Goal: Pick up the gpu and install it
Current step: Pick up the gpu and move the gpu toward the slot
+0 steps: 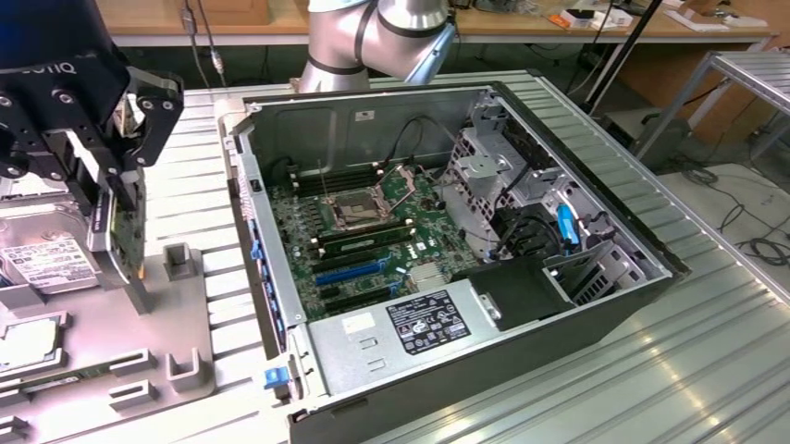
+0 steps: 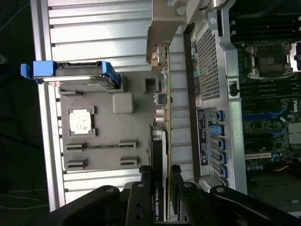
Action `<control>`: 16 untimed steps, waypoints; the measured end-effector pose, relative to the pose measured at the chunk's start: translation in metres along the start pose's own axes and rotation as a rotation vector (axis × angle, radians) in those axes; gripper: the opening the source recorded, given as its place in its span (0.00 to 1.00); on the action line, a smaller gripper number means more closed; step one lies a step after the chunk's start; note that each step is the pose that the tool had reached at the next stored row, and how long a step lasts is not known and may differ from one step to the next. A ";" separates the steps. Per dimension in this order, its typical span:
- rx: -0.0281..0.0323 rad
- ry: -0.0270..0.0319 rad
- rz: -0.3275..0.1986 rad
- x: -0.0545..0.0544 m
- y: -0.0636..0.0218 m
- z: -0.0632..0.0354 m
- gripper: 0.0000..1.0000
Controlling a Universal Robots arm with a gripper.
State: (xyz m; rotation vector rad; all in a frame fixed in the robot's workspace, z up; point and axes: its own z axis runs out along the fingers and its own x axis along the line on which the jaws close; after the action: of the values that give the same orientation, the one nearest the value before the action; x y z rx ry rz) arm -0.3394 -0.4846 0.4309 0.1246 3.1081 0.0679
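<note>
Ribbed aluminium table [image 1: 642, 370] carries a grey parts tray [image 1: 161, 351] and an open computer case [image 1: 370, 407] lying on its side. Closest in, the black gripper [image 1: 111, 217] hangs over the tray with its jaws drawn narrow onto the gpu [image 1: 120, 250], one finger pressed to each face. The card stands on edge between the fingers [image 2: 145, 176], its label towards the wrist and its metal bracket at the end away from the gripper. Whether its lower edge has left the tray's slot I cannot tell.

Just beside the tool, on the side away from the case, a silver hard drive [image 1: 50, 264] with a white label stands in the tray. A processor chip [image 2: 80, 121] lies flat in a tray pocket a little farther off.

On the gripper's other side, well apart, the case shows its green motherboard [image 1: 370, 231]. Its power supply [image 1: 395, 324] sits at one end. Farthest off, the silver robot arm [image 1: 370, 37] rises behind the case.
</note>
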 end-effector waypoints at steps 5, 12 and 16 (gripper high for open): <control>0.0000 0.0000 0.000 0.000 0.0003 -0.0076 0.27; 0.0005 0.0002 0.000 -0.001 0.0005 -0.0082 0.27; 0.0002 0.0000 0.000 -0.010 0.0011 -0.0077 0.27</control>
State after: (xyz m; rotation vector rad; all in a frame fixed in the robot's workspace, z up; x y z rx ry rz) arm -0.3298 -0.4846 0.4389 0.1246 3.1082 0.0676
